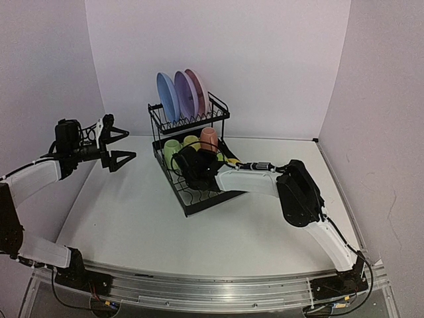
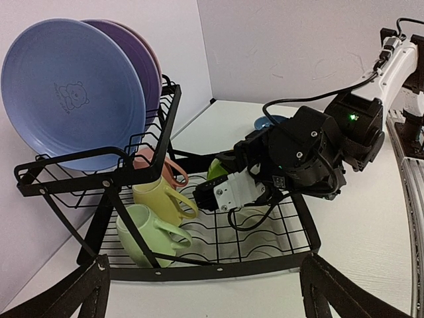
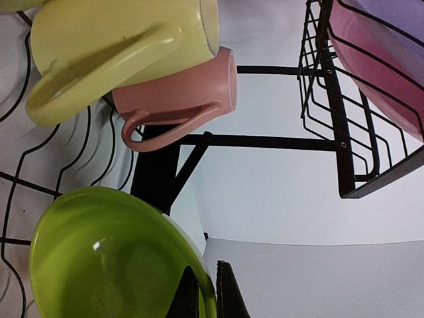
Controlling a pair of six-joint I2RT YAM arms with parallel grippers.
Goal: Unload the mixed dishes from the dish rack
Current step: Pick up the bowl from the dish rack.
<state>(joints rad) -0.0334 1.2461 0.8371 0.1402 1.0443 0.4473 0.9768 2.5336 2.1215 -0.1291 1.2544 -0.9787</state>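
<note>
The right arm (image 2: 311, 149) hides most of the blue bowl (image 2: 265, 122); the right wrist view crops the green bowl (image 3: 99, 258)

Bright even light; soft shadows; glare speck on green bowl (image 3: 112, 258).

The dish rack (image 2: 232, 266)'s upper shelf holds a blue plate (image 2: 73, 93) and purple plate (image 2: 138, 63) upright. In its tray lie a light green mug (image 2: 140, 237), yellow mug (image 2: 158, 199) and pink mug (image 2: 164, 169), the right pincer (image 2: 211, 193) at a green bowl (image 2: 222, 169) beside them.
</note>
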